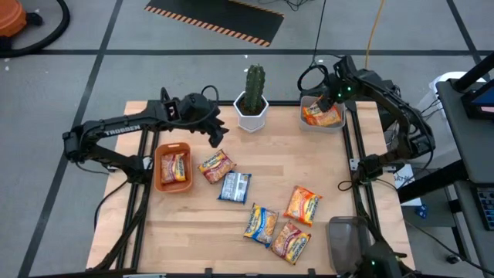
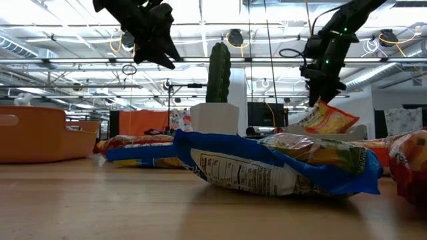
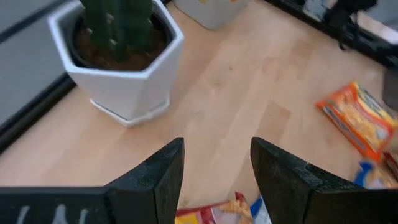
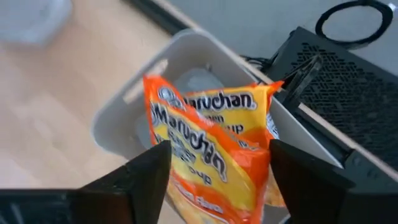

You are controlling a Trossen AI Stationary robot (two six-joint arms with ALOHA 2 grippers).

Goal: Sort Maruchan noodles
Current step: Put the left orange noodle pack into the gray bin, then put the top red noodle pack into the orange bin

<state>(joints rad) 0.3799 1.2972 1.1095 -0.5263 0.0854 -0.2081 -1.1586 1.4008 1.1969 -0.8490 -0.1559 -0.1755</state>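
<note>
My right gripper (image 1: 327,98) hangs open over the grey bin (image 1: 309,123) at the table's far right corner. An orange-yellow Maruchan packet (image 4: 205,162) stands tilted in that bin, its upper end between the spread fingers, with a second orange packet (image 4: 245,115) behind it. My left gripper (image 1: 216,136) is open and empty, up in the air beside the cactus pot (image 1: 252,108). Several more packets lie flat on the wood: a red-orange one (image 1: 216,164), a blue one (image 1: 234,186), a blue-yellow one (image 1: 261,224) and two orange ones (image 1: 302,205) (image 1: 289,241). My right gripper's open fingers (image 4: 146,180) stand on either side of the orange-yellow packet's upper end (image 4: 180,137), coming from above at a slant. I cannot tell whether they touch it. The packet leans in the grey bin, its top edge above the rim.
An orange bin (image 1: 158,171) at the left holds one packet (image 1: 174,166). A clear bin (image 1: 349,239) sits at the near right edge. The cactus (image 2: 219,73) in its white pot stands at the far middle. Bare wood lies between the cactus and the grey bin.
</note>
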